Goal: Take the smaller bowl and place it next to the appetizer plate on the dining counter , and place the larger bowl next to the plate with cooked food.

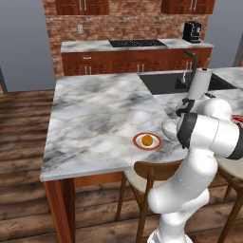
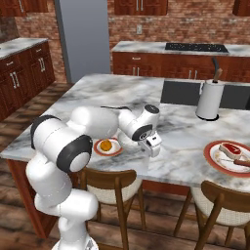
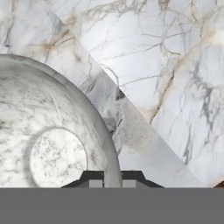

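With the end effector [image 3: 112, 177] clamped on the smaller bowl's [image 3: 52, 144] rim, lower it level onto the table [image 1: 95, 114] just beside the appetizer plate [image 1: 147, 141].

1. Small red-rimmed white appetizer plate [image 2: 108, 147] bearing an orange round item sits near the white marble dining counter's [image 2: 93, 93] front edge.
2. Larger red-rimmed plate with reddish meat [image 2: 228, 156] lies well apart, rightward.

Grey-veined white marble with a polished look is seen on the dining counter [image 1: 95, 118], on which a speckled stone-like finish is shown by the smaller bowl [image 3: 52, 144], glazed red-rimmed white by the appetizer plate [image 1: 147, 141], and brown wood by the stool [image 2: 110, 183] below.
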